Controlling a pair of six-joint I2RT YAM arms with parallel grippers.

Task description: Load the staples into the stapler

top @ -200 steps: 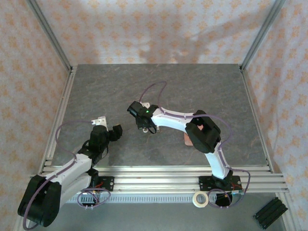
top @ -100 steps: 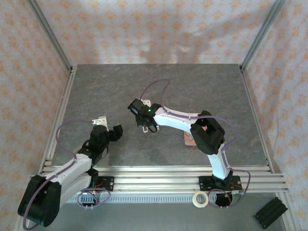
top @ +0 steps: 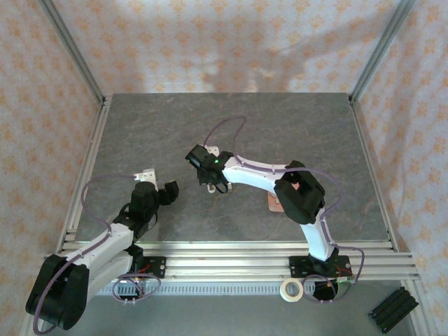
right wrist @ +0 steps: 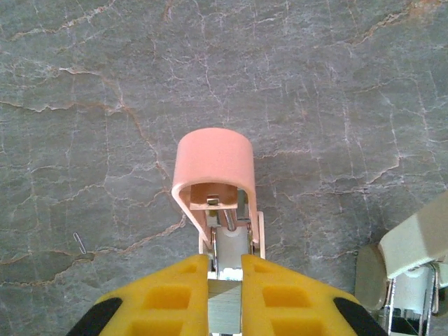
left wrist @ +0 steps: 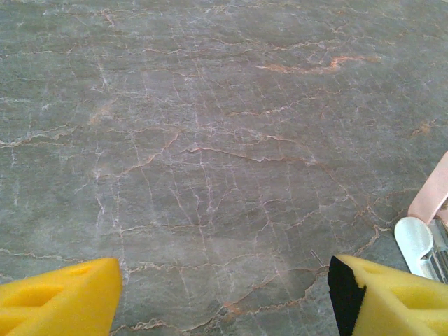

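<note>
Both jaws of the right gripper (right wrist: 225, 273), bottom centre, pinch a strip of staples; the left gripper (left wrist: 224, 290), lower edge, gapes empty.

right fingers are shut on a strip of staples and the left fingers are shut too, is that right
No, the left fingers are open, standing well apart over the table, as the left wrist view shows. The right fingers are indeed shut on the strip of staples.
</note>
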